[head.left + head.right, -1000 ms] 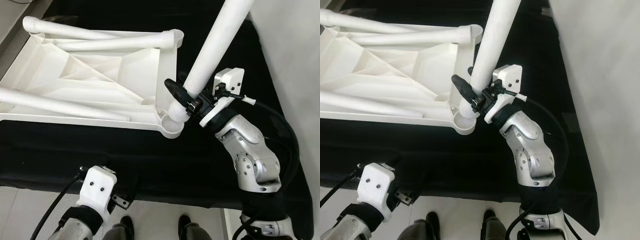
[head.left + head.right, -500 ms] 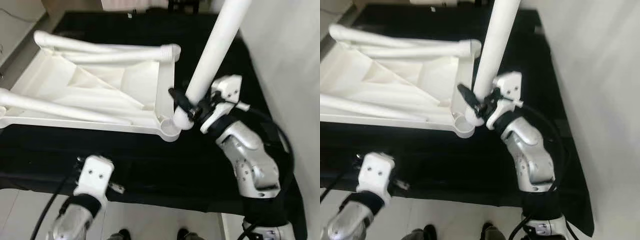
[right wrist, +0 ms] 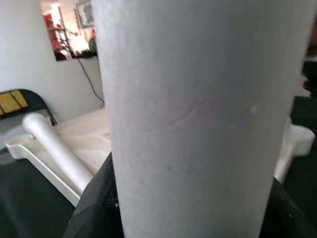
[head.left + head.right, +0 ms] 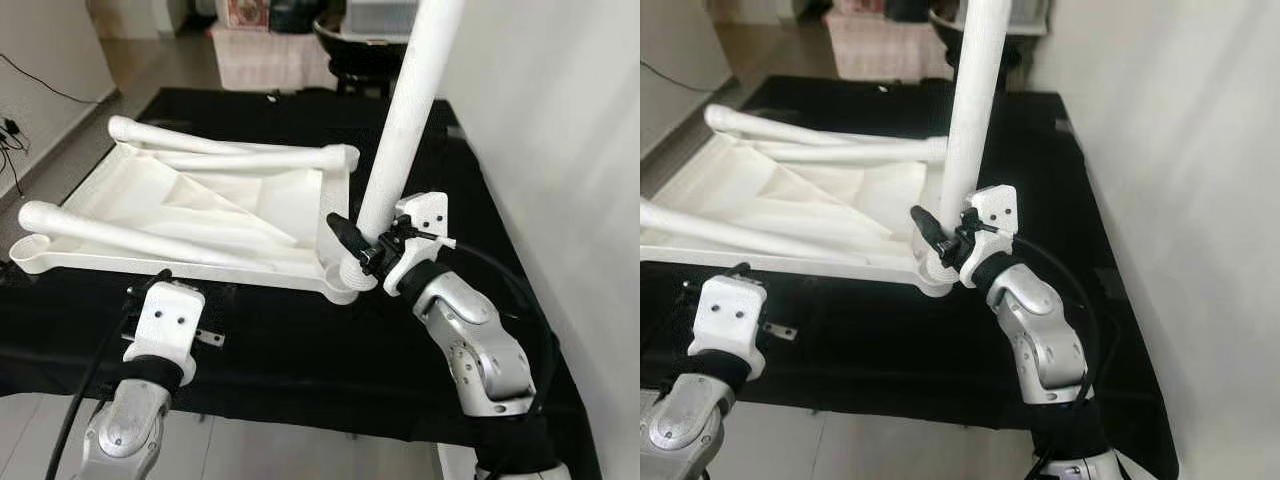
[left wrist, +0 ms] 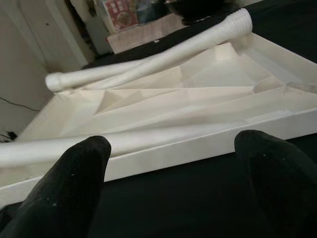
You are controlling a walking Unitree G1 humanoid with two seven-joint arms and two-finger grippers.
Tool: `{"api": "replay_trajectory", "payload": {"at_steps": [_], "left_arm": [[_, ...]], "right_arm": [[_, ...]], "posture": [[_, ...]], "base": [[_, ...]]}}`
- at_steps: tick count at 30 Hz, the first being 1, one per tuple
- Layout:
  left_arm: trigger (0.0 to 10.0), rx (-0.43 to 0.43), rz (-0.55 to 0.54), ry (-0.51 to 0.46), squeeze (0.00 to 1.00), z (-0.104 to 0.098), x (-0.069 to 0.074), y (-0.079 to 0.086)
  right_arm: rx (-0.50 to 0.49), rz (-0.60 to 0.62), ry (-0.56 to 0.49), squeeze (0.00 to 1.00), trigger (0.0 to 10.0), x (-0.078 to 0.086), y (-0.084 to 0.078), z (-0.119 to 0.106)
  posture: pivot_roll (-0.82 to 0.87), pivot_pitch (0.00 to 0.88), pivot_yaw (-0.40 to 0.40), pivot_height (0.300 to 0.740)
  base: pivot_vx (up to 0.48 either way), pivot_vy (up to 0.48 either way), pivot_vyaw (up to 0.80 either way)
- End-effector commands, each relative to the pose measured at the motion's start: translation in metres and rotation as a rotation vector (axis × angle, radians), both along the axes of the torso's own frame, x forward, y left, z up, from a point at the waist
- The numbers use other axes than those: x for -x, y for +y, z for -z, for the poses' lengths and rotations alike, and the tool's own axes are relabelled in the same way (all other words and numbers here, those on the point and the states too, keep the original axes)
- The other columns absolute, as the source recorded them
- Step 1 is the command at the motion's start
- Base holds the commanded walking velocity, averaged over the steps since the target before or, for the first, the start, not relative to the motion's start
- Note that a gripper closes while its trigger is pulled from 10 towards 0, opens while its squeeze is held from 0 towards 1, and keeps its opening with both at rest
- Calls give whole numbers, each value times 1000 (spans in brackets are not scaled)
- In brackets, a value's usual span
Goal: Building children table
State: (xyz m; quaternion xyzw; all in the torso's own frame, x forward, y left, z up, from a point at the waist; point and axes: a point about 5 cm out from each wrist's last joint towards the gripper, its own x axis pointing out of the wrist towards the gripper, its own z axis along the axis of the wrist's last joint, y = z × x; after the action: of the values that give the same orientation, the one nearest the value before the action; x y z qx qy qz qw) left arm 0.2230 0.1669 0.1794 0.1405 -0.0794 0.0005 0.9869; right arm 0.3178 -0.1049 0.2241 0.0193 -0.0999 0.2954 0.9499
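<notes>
Since the earlier frame my camera had tilted up, bringing the room beyond the black table [image 4: 300, 350] into view; the leg in hand stood steeper. In front of the inverted white tabletop [image 4: 215, 215], at its near edge, I held the left gripper [image 5: 173, 173] with fingers spread, grasping nothing. Three loose legs [image 4: 240, 160] lay inside the tabletop. At its near right corner socket [image 4: 340, 285], the right gripper [image 4: 358, 245] was clamped on the upright table leg [image 4: 405, 120].
</notes>
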Motion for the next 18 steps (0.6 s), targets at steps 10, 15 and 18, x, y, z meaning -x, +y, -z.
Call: {"api": "replay_trajectory", "payload": {"at_steps": [10, 15, 18], "left_arm": [[10000, 2, -14, 40, 0, 17, 10, -6], [10000, 9, -22, 48, 0, 20, 10, -4], [10000, 17, -22, 53, 0, 21, 10, -4]], "right_arm": [[-3, 0, -16, 0, 10000, 1, 4, 2], [2, 4, -20, 0, 10000, 0, 4, 1], [13, 8, -24, 0, 10000, -2, 3, 1]], "posture": [[28, 91, -49, 740], [24, 97, -47, 740], [23, 99, -46, 740]], "base": [[0, 0, 0], [0, 0, 0], [0, 0, 0]]}}
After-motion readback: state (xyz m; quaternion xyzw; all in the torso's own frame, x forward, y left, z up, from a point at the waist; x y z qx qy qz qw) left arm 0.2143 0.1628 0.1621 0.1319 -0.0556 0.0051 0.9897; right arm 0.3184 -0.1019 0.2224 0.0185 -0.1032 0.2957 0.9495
